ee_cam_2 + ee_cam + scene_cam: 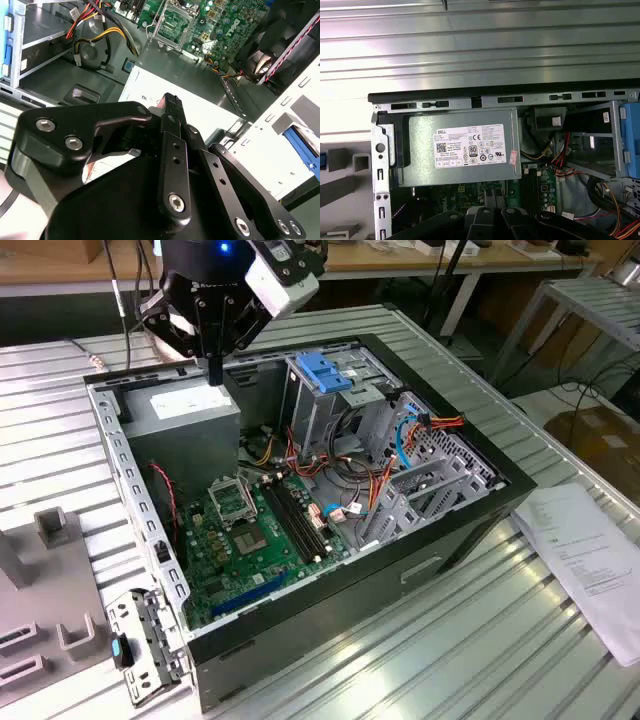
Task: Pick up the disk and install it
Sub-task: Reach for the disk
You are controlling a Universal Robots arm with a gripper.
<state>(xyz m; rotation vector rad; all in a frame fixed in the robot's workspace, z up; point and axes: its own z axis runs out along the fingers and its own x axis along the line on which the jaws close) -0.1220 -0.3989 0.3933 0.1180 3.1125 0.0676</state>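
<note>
My gripper hangs over the back left corner of the open computer case, just above the grey power supply box. Its black fingers are closed together with nothing between them. The disk is not clearly in view. A blue strip lies in a pale slotted holder outside the case wall in the second wrist view, and I cannot tell whether it belongs to the disk. The metal drive cage with its blue latch stands inside the case at the back.
The green motherboard and bundles of red, orange and blue cables lie inside the case. Grey fixtures stand on the ribbed metal table on the exterior view's left. A sheet of paper lies on its right.
</note>
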